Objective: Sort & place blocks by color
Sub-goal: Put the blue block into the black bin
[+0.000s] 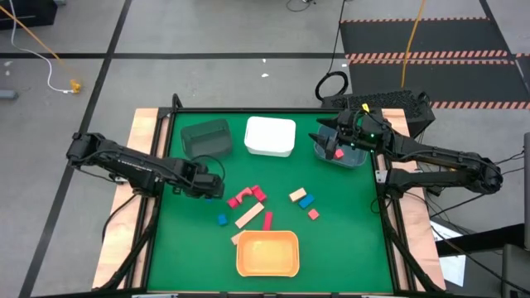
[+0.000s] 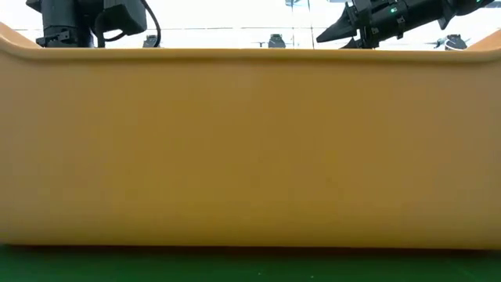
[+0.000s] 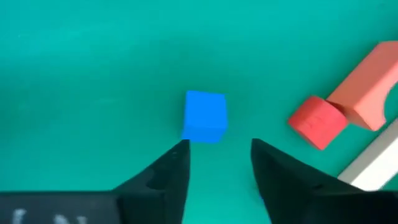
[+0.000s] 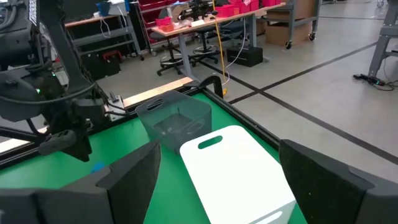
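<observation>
Low view almost wholly blocked by the orange bin (image 2: 250,149), its wall filling the picture; only a strip of green desk (image 2: 250,266) below and bits of both arms above the rim. Blocks hidden there entirely.

High view clearer: blocks scattered mid-desk between the bins. Red arch (image 1: 242,198) and a pink piece (image 1: 259,193) close together, tan bar (image 1: 248,217) below them, small blue cube (image 1: 222,219) to its left, pink bar (image 1: 268,220) to its right. Farther right a tan block (image 1: 297,195), blue block (image 1: 307,201) touching it, red cube (image 1: 313,213) near. Colours of the smallest pieces easy to make out.

Left claw (image 1: 214,189) low over the desk beside the arch, fingers apart, holding nothing. Left wrist view: another blue cube (image 3: 204,116) resting on the green just ahead of the parted fingertips (image 3: 175,163), untouched; red and pink pieces cut off at the edge.

Right claw (image 1: 338,142) above the blue bin (image 1: 352,157) at the desk's far right, spread wide and empty; a red piece (image 1: 339,153) in the bin below it, partly covered by the claw. Dark grey bin (image 1: 205,136) and white bin (image 1: 270,136) along the far edge, contents unclear.
</observation>
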Action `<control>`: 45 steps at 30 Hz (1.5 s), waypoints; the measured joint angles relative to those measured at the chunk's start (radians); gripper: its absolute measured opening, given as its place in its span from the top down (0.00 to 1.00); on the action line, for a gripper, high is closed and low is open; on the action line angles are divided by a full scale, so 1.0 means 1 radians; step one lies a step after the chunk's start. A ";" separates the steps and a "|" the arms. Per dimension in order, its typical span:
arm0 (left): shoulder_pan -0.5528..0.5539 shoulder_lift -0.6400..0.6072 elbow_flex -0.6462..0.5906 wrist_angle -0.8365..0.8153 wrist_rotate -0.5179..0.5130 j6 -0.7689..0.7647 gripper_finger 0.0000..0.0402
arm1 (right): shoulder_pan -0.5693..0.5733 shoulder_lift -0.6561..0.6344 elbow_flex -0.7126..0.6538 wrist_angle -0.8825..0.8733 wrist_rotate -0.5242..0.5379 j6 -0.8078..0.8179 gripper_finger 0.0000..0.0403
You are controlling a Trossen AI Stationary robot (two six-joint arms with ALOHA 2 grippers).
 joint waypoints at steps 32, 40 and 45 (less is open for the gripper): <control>-0.103 0.228 0.000 0.115 0.004 -0.023 0.46 | -0.001 0.000 -0.001 -0.006 0.000 -0.008 0.21; -0.153 0.227 0.000 0.106 0.000 -0.135 0.46 | -0.001 0.000 -0.001 -0.006 0.000 -0.008 0.21; -0.154 0.227 0.000 0.106 -0.052 -0.201 0.46 | -0.001 0.000 -0.001 -0.006 0.000 -0.008 0.21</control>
